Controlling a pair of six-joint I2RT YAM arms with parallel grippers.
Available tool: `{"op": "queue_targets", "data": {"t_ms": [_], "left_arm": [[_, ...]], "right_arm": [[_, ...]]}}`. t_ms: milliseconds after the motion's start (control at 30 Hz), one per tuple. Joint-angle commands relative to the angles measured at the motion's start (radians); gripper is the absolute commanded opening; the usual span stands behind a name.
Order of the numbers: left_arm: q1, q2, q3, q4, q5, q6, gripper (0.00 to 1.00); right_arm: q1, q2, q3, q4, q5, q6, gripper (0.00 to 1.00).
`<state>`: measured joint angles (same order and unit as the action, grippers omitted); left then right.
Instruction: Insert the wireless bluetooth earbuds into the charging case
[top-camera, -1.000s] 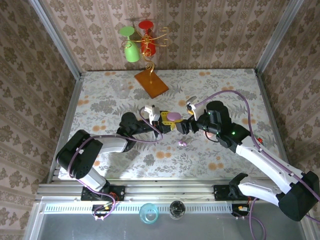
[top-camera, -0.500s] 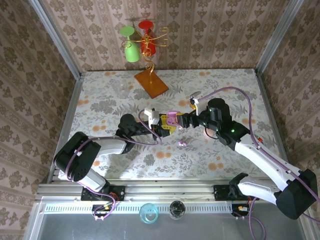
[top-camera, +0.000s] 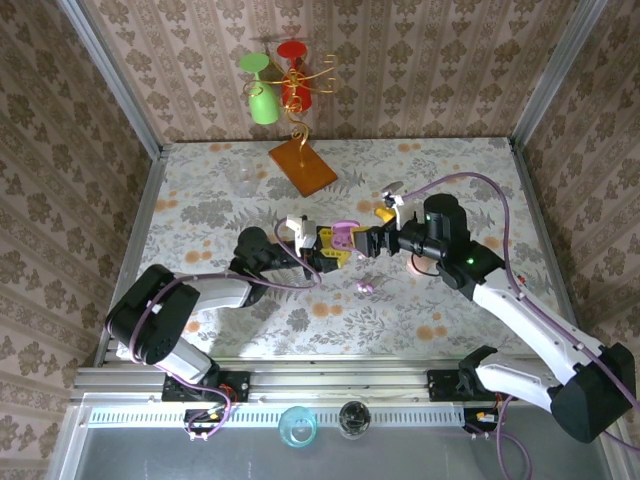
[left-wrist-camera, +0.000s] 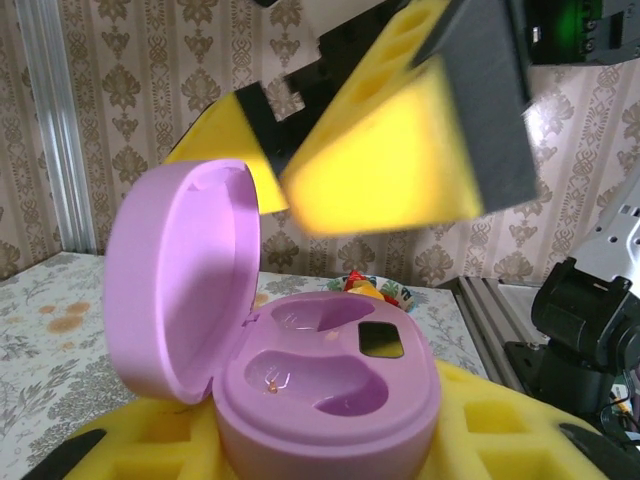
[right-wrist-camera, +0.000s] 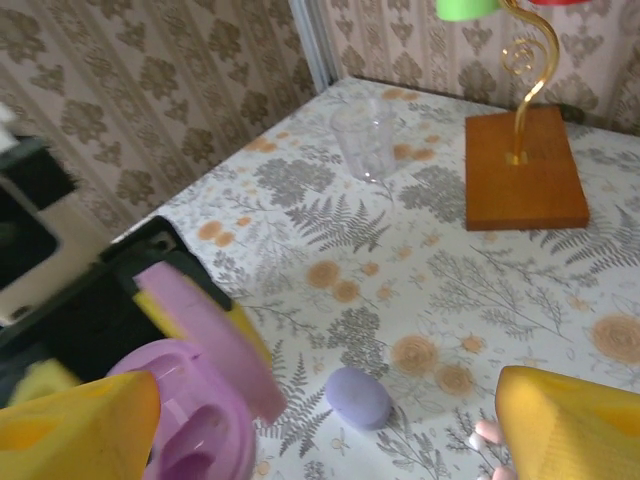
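The pink-lilac charging case (top-camera: 343, 238) is held over the middle of the table, with my left gripper (top-camera: 332, 246) shut on its base. In the left wrist view the case (left-wrist-camera: 330, 390) has its lid (left-wrist-camera: 180, 290) raised, and both wells are empty. My left gripper (left-wrist-camera: 330, 445) grips it low down between yellow pads. My right gripper (top-camera: 374, 239) is open just right of the case, nothing between its yellow fingers (right-wrist-camera: 70, 425). Two small pinkish earbuds lie on the table in front of the case. Pink earbuds (right-wrist-camera: 487, 435) show by the right finger.
A closed lilac pebble-shaped case (right-wrist-camera: 358, 397) lies on the table below the held case. A clear glass cup (top-camera: 243, 178) and a wooden-based wire stand (top-camera: 302, 166) with a green and a red glass stand at the back. Wallpapered walls enclose the table.
The case's lid, down a second ago, now stands open. My right gripper has risen slightly beside the case. The left arm has barely moved.
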<state>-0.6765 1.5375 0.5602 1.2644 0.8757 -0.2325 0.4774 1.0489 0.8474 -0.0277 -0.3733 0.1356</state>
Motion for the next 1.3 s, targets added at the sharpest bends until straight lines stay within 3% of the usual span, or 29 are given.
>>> {"op": "queue_targets", "data": {"t_ms": [0,233,367,500,733,1067,1267], "left_arm": [[0.006,-0.026,-0.008,0.029,0.011,-0.013,0.26],[0.017,-0.040,-0.022,0.029,-0.003,-0.006,0.26],[0.036,-0.062,-0.047,0.030,-0.022,0.005,0.26],[0.058,-0.084,-0.073,0.029,-0.030,0.010,0.26],[0.090,-0.126,-0.110,0.027,-0.038,0.013,0.26],[0.136,-0.164,-0.137,0.027,-0.041,0.016,0.26],[0.147,-0.179,-0.138,0.026,-0.029,0.006,0.25]], "right_arm": [[-0.006,-0.047,-0.034,0.057,-0.072,0.017,0.89],[-0.046,-0.089,-0.086,0.057,-0.018,0.135,0.87],[-0.084,-0.080,-0.107,-0.042,0.115,0.247,0.84],[-0.085,-0.043,-0.134,-0.136,0.149,0.237,0.84],[-0.078,0.155,-0.146,-0.205,0.033,0.333,0.76],[0.045,0.332,-0.267,-0.001,0.002,0.575,0.67],[0.076,0.430,-0.257,0.073,0.012,0.611,0.65]]}}
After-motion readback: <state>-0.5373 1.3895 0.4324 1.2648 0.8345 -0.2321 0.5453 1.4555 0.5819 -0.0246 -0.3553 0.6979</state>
